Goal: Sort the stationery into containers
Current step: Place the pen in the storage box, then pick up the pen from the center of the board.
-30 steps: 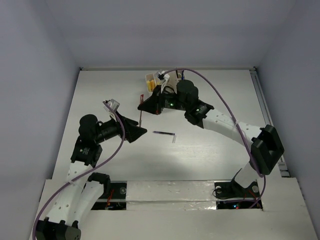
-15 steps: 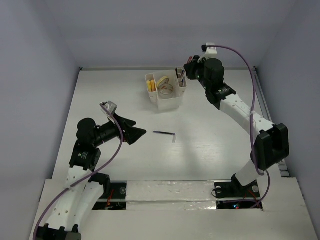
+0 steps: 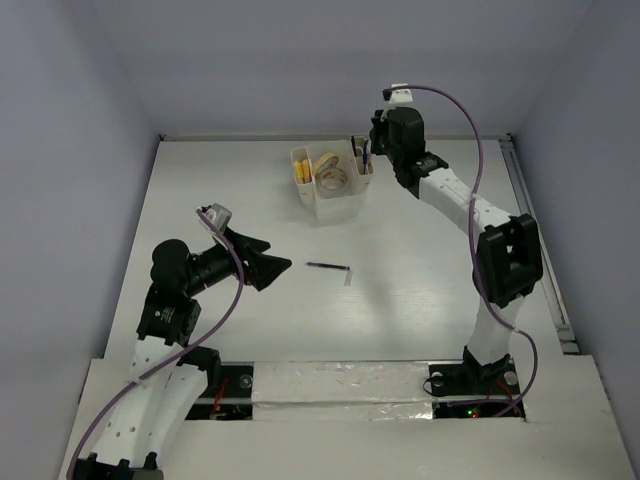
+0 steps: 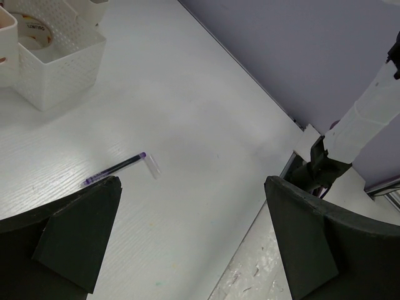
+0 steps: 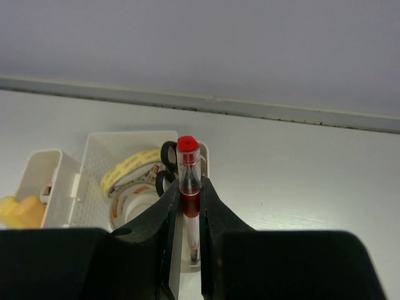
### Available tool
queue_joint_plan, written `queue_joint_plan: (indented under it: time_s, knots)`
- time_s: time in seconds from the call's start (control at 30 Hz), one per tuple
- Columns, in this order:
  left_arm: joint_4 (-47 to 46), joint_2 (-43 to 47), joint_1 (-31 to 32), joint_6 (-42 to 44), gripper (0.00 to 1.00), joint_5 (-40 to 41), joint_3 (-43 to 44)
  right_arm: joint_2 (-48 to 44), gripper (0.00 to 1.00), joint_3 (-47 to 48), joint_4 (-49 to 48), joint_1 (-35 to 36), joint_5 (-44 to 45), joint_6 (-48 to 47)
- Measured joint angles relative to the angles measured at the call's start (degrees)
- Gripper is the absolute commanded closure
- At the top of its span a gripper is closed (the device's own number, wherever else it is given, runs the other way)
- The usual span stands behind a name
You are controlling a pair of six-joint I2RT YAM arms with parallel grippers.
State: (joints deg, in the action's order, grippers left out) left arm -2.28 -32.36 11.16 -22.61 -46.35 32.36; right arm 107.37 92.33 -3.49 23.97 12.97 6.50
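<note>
White organizer [image 3: 335,186] is sitting at the far middle of the worktop [image 3: 200,190]. Tape rolls [image 3: 335,176] are lying in its big middle compartment, and yellow sticks [image 3: 302,170] are standing in the narrow side compartment on the left arm's side. In the right wrist view, black scissors handles [image 5: 167,164] are poking up at the middle compartment's edge, just beside the tape.

Red pen [image 5: 187,149] is being pinched by the right claw [image 5: 188,190], jaws narrow and closed on its clear barrel, red cap sticking out past the fingertips. The pen is lining up with the narrow side compartment on the right arm's side. Can't tell if its lower end is touching the bottom. In the top view, the right claw [image 3: 368,150] is hanging over that same end of the organizer.

Dark pen [image 3: 326,266] is lying flat on the bare worktop, well apart from the organizer and nearer the arm bases. A small clear cap [image 3: 347,277] is lying just beside its one end, angled off it.

Left claw [image 3: 285,265] is hovering high above the worktop, out past the dark pen's other end, jaws spread wide and gripping nothing. In the left wrist view, the dark pen [image 4: 115,169] is showing just past one finger [image 4: 78,231], with the cap [image 4: 153,167] between the two fingers.
</note>
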Motion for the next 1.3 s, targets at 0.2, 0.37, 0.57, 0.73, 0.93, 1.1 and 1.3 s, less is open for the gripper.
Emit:
queue_joint_plan:
  time_s: [0.2,0.37,0.57,0.73,0.93,1.1,1.3]
  knots:
    - [0.02,0.04,0.0,0.0,0.01,0.11,0.0,1.53,1.0,-0.02,0.55,0.0,-1.09,-0.31]
    - [0.02,0.04,0.0,-0.02,0.01,0.13,0.0,2.67,0.86,-0.02,0.57,0.0,-2.93,-0.61]
    - [0.04,0.02,0.0,0.0,0.01,0.37,0.0,3.67,0.19,0.0,3.52,0.5,-2.34,-2.23]
    - [0.04,-0.09,0.0,0.0,0.01,0.37,0.0,3.17,0.19,1.05,6.16,1.09,-1.7,-3.56]
    - [0.09,-0.09,0.0,0.0,0.01,0.52,0.0,-4.04,0.52,-0.87,10.84,1.75,-5.42,-3.69]
    - [0.33,-0.07,0.0,0.04,0.01,1.07,0.0,-13.7,0.72,-6.23,14.47,5.7,-12.0,-3.93]
    - [1.6,1.36,0.0,0.26,0.01,3.23,0.0,-13.49,0.5,-13.88,18.93,16.28,-17.42,-7.15]
